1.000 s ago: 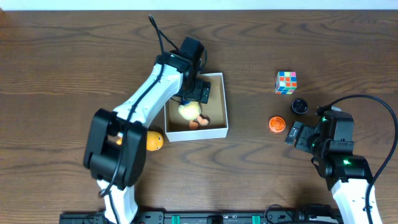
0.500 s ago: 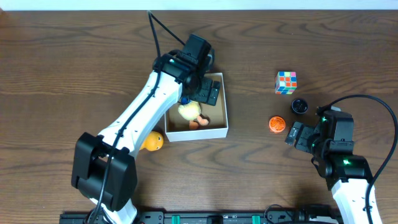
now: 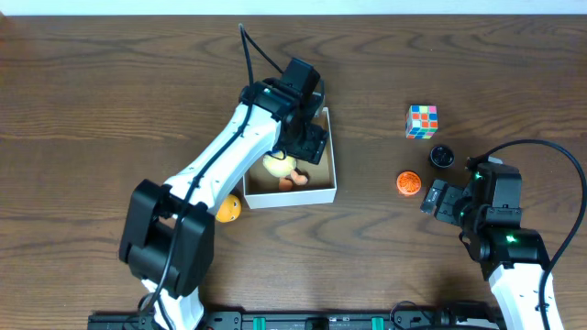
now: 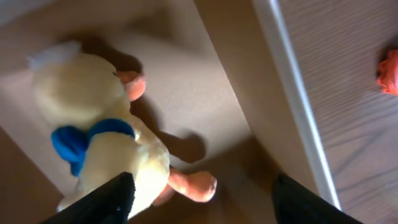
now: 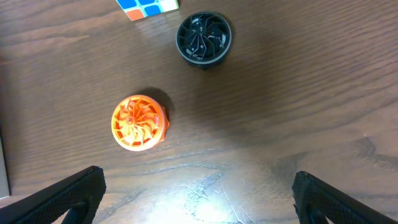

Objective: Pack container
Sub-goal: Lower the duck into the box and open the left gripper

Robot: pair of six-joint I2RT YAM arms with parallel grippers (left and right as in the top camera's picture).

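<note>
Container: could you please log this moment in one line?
left gripper open over container | duck in container | right gripper open near orange disc | ball, cube outside

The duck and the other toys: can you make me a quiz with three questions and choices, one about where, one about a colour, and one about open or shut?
1. Where is the duck compared to the box? A beside it; B inside it; C under it.
2. What colour is the duck's bow? A red; B blue; C green.
3. How is the right gripper? A open and empty; B shut tight; C holding a toy.
Answers: B, it lies on the box's brown floor; B, the left wrist view shows it blue; A, it stands wide open with nothing in it.
</note>
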